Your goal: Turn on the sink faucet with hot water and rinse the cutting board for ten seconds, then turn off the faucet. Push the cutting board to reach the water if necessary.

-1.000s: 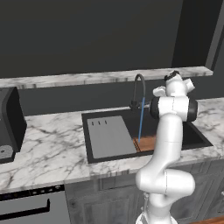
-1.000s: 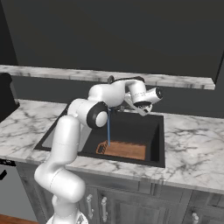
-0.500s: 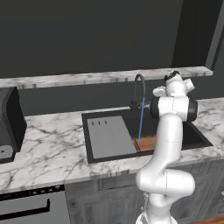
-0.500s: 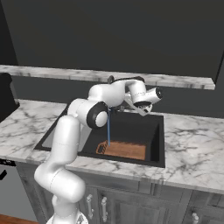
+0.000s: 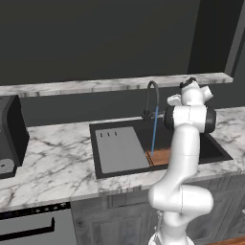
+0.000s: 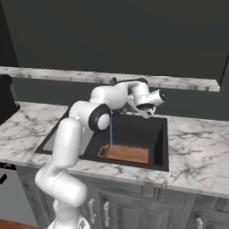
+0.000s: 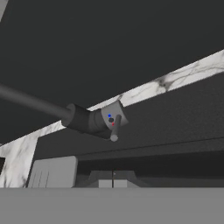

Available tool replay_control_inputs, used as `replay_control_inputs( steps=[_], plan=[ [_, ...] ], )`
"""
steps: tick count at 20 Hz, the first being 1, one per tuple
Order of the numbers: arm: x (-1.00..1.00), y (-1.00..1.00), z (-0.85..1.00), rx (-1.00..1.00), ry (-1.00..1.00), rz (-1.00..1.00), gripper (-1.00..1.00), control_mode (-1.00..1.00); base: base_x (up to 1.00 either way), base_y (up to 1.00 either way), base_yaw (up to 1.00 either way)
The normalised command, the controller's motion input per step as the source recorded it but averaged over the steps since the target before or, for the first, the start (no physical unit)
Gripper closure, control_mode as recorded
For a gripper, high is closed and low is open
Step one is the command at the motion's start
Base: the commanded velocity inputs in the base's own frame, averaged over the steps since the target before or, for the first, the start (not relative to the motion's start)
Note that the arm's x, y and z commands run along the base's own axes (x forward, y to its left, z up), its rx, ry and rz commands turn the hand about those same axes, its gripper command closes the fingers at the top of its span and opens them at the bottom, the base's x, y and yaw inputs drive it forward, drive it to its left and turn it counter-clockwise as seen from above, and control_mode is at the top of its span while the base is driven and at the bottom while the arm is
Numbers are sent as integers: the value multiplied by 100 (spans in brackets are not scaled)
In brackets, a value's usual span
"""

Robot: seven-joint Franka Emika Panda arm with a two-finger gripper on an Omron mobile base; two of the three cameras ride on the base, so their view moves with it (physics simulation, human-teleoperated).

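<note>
Room: simulated kitchen with dark walls and a marble ledge along the back.
Bench point(image 5: 52, 162): white-grey marble; a dark appliance point(image 5: 10, 134) stands at its left end.
Sink point(image 6: 162, 147): black basin recessed mid-bench; a grey slotted slab point(image 5: 119, 148) fills its left part.
Sink faucet point(image 5: 152, 98): dark gooseneck at the back edge of the sink; its base and lever point(image 7: 115, 127) sit close ahead of the hand camera, lever angled down.
Water point(image 6: 111, 130): a thin blue stream runs straight down from the spout.
Cutting board point(image 6: 127, 153): brown striped board lying flat by the sink's front edge; the stream appears to land at its left end.
Claw point(image 6: 150, 114): jaws shut, holding nothing, hovering near the faucet base at the sink's back edge.
Step in hand: likely the rinse wait.
Doing it well: keep the arm clear of the stream, stay lined up with the lever, then nudge it back with the shut tips until the flow stops.
</note>
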Motion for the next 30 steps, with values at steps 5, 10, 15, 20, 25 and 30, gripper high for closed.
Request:
replay_control_inputs(
  steps=[5,10,15,20,25,30],
  plan=[
    [0,0,0,0,0,0,100,-100,0,0,0],
    [0,0,0,0,0,0,100,-100,0,0,0],
    [0,0,0,0,0,0,100,-100,0,0,0],
    [0,0,0,0,0,0,100,-100,0,0,0],
    [0,0,0,0,0,0,100,-100,0,0,0],
    [0,0,0,0,0,0,100,-100,0,0,0]
  ],
)
